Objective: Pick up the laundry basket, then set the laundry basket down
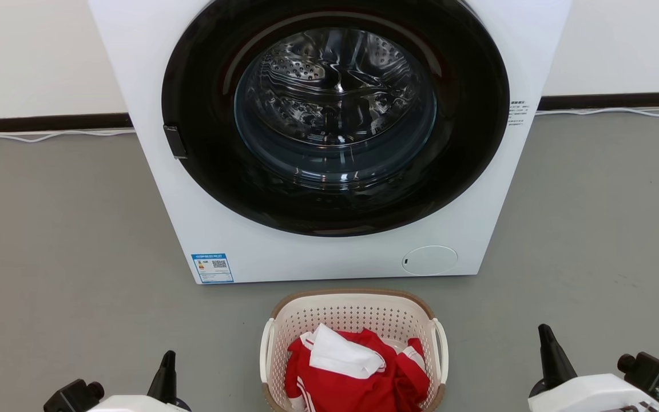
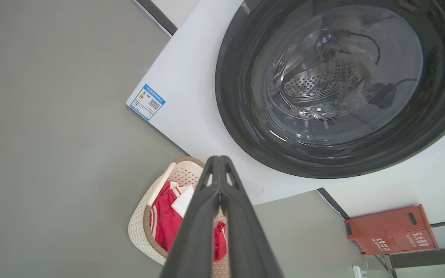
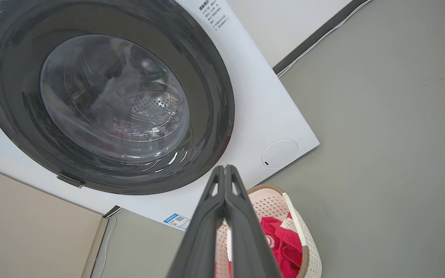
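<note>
White washer, dark round door closed, beyond left gripper tips; orange-red box to its right, by wall.

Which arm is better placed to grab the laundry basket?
Neither clearly: left gripper and right gripper, both shut, flank the laundry basket at similar gaps, neither touching it. A two-arm lift seems likely.

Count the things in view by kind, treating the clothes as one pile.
Washing machine: 1
Laundry basket: 1
Clothes pile: 1
Orange-red box: 1
Grippers: 2 (left gripper, right gripper)
Total: 6
</note>
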Robot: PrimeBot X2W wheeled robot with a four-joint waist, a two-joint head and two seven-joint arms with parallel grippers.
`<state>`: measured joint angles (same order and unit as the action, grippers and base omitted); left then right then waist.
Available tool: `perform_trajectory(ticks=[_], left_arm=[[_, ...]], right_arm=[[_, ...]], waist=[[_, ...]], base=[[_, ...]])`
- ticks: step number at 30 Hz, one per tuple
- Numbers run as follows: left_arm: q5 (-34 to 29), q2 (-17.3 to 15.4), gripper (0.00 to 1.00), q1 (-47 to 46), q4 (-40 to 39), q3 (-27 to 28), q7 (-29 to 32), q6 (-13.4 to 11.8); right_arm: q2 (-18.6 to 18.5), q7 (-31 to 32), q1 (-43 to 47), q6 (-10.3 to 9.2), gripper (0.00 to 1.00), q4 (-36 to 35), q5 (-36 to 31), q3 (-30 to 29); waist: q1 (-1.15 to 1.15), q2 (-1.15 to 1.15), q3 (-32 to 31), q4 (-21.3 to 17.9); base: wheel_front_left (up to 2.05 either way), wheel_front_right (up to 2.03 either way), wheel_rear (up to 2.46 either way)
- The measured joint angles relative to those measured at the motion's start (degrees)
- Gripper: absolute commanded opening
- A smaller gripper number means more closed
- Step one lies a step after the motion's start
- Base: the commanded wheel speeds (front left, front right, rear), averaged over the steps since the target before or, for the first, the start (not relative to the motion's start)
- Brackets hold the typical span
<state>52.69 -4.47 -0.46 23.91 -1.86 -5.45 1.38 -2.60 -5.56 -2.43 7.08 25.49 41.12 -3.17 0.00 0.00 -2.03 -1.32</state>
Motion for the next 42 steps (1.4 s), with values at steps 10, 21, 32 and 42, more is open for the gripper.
perform_trajectory(ticks=[10,21,32,42], left_arm=[[5.3,0.32,0.0,-0.25,-1.05,0.92,1.54,0.68],[11.18,0.57,0.0,-0.49,-2.31,1.88,3.5,1.26],[16.86,0.82,0.0,-1.22,-3.49,2.85,5.01,2.34],[22.31,1.01,0.0,-1.36,-4.6,3.72,6.8,3.18]], right_arm=[[0.01,1.62,-0.09,0.0,0.0,-1.24,6.89,-0.55],[0.02,3.22,-0.22,0.0,0.0,-2.72,14.47,-1.15],[0.03,5.05,-0.26,0.0,0.0,-4.28,22.06,-1.99],[0.03,6.43,-0.3,0.0,0.0,-5.41,28.92,-2.5]], waist=[[0.0,0.0,0.3,0.18],[0.0,0.0,0.64,0.38],[0.0,0.0,0.97,0.58],[0.0,0.0,1.27,0.76]], base=[[0.0,0.0,0.0],[0.0,0.0,0.0],[0.0,0.0,0.0],[0.0,0.0,0.0]])
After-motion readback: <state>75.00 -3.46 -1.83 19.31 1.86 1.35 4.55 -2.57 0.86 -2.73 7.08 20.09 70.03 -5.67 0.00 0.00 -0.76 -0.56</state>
